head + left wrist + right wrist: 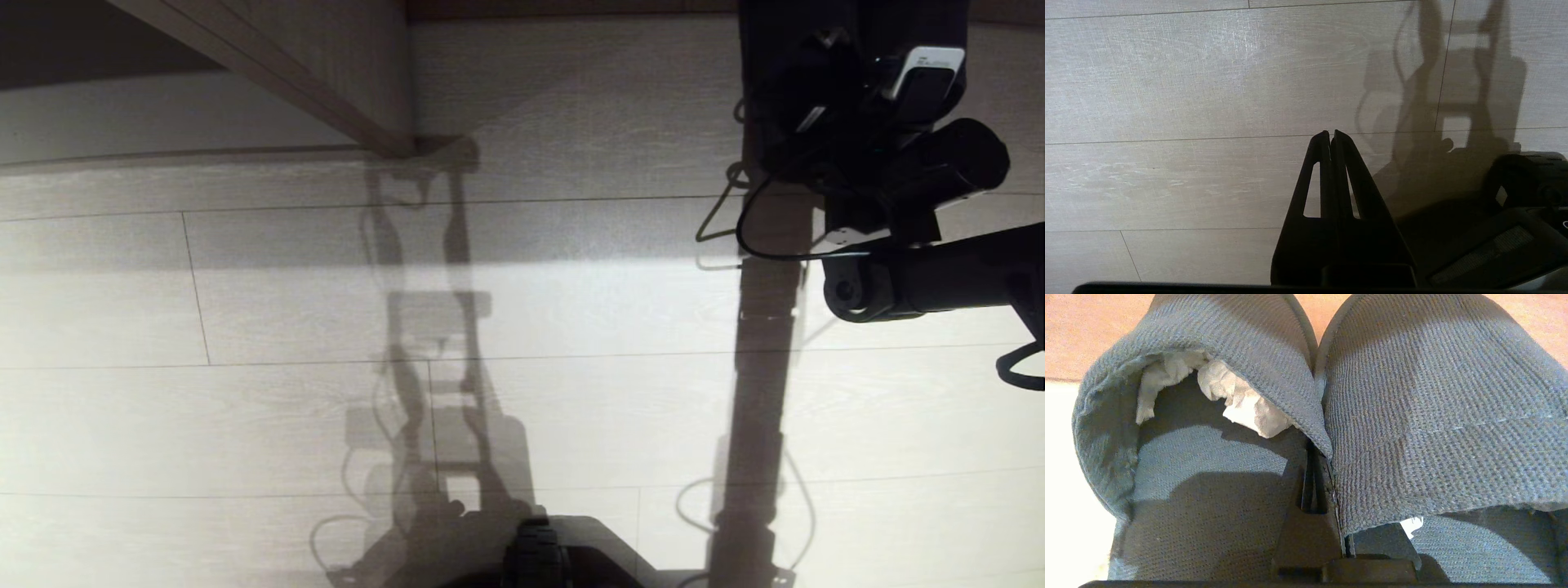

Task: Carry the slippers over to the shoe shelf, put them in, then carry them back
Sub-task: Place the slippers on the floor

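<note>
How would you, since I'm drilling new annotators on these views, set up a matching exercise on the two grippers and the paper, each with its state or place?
Things:
1. left gripper
2. right gripper
3. paper

States or places:
a. stuffed into one toe of the slippers
b. jaws shut on nothing, over bare floor
c. jaws shut on the slippers' adjoining inner edges

Pairs: 1-b, 2-c, 3-a
</note>
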Available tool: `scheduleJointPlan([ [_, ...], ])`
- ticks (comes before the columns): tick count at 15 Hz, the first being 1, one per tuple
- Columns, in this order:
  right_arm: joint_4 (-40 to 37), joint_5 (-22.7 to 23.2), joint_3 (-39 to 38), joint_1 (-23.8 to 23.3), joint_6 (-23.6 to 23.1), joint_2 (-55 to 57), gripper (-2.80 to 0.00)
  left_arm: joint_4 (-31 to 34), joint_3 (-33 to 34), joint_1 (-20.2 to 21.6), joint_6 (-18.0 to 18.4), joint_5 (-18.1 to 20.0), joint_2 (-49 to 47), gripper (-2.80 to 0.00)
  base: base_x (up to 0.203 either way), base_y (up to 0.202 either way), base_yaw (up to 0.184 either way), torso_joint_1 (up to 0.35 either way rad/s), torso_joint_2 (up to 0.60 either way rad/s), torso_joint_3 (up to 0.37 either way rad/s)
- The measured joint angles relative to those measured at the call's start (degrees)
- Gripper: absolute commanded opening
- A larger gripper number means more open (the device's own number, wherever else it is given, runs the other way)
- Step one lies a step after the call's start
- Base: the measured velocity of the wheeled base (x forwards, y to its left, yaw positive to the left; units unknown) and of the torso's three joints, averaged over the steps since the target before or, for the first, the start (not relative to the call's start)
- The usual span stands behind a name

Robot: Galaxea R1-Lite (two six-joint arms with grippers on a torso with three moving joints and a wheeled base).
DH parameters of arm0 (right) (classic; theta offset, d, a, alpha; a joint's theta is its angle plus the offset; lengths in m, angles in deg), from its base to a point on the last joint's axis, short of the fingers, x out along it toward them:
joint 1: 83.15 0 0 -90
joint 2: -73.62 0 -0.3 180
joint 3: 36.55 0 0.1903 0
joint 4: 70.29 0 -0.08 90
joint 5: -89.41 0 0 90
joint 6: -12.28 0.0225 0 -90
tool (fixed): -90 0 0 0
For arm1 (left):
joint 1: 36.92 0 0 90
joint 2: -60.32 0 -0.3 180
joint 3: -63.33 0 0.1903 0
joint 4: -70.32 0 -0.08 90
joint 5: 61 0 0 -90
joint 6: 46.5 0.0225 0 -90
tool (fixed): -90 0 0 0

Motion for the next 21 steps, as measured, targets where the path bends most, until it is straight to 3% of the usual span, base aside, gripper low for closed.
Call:
scheduleJointPlan([
  [11,-1.1,0.0,3.0,-0.2,0.0,1.8,-2.8,0.0,0.0,0.0,0.0,0.0,0.0,-2.8,0.0,0.0,0.0,0.0,0.0,0.0],
  [12,-1.3,0.0,3.0,-0.3,0.0,1.9,0.0,0.0,0.0,0.0,0.0,0.0,0.0,-2.8,0.0,0.0,0.0,0.0,0.0,0.0],
  [21,-1.7,0.0,2.5,-0.4,0.3,1.3,0.0,0.0,0.0,0.0,0.0,0.0,0.0,-2.8,0.0,0.0,0.0,0.0,0.0,0.0],
])
